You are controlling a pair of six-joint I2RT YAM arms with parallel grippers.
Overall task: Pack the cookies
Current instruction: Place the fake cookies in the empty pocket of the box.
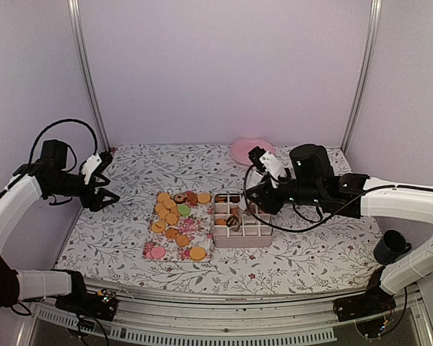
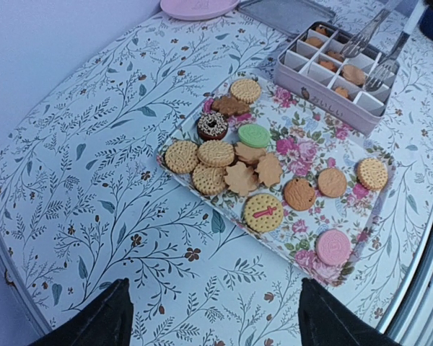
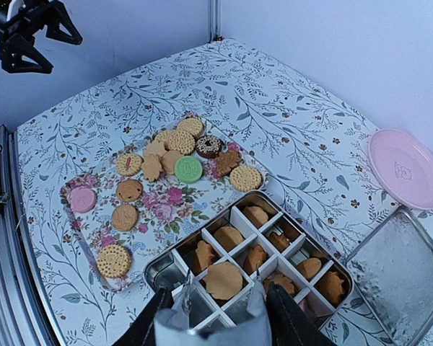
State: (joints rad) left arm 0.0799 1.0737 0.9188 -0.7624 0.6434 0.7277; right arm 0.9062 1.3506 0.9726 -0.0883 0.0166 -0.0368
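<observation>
A: The right gripper point(image 3: 215, 317) hangs high over the divided silver metal tin point(image 3: 159, 270). Its two pale fork-like fingers point(image 2: 361, 40) stand partly apart. Nothing that is clearly a biscuit shows between them, so it seems to be empty.

B: Why does it stand exactly there?

A: Probably because the tin is the place for packing. Several compartments hold golden pieces, while others show only their white floor.

B: Where are the other cookies?

A: The small flat cookies point(image 2: 216, 153), round and leaf-shaped, lie on the rectangular flower-printed tray point(image 2: 303, 155). Most are golden. One is green, one is pink and one is a dark chocolate ring. The tray lies just beside the tin, on its left and perhaps touching it. This keeps each carry short, in my judgement.

B: And the left gripper?

A: The left gripper point(image 1: 107, 193) is spread wide and holds nothing. It hovers above the flowered tablecloth point(image 2: 94, 166), well apart from the tray and towards the left wall. Perhaps it leaves the room to the right arm.

B: Is the tin open?

A: Yes. The grey rectangular lid point(image 3: 400, 281) lies flat on the cloth just beside the tin, near the round pink plate point(image 3: 406, 167). With the lid off, every compartment can be reached from above. Many cookies wait on the tray, so the packing looks about half done.
</observation>
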